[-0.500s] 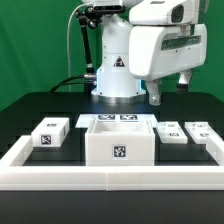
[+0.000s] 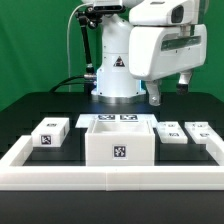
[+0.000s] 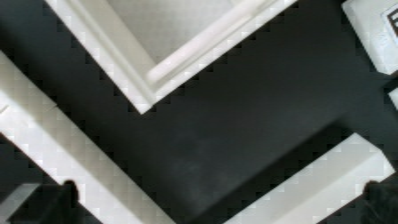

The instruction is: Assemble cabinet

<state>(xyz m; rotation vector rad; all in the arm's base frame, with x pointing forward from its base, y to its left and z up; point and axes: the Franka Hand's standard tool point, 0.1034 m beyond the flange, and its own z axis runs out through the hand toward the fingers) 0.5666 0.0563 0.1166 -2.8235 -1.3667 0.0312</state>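
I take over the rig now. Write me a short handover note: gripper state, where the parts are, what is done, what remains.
Gripper: open, empty, raised above the table.
Cabinet: stands mid-table, open side up.
Loose parts: one small tagged block on the exterior view's left of the cabinet, two on its right, all apart from it.
Done: nothing visibly joined.
Left: apparently the whole assembly.

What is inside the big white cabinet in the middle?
The cabinet is open on top; its upper hollow shows white walls and no loose part. Two tags at the rear edge may lie inside or behind. The front wall hides the floor.
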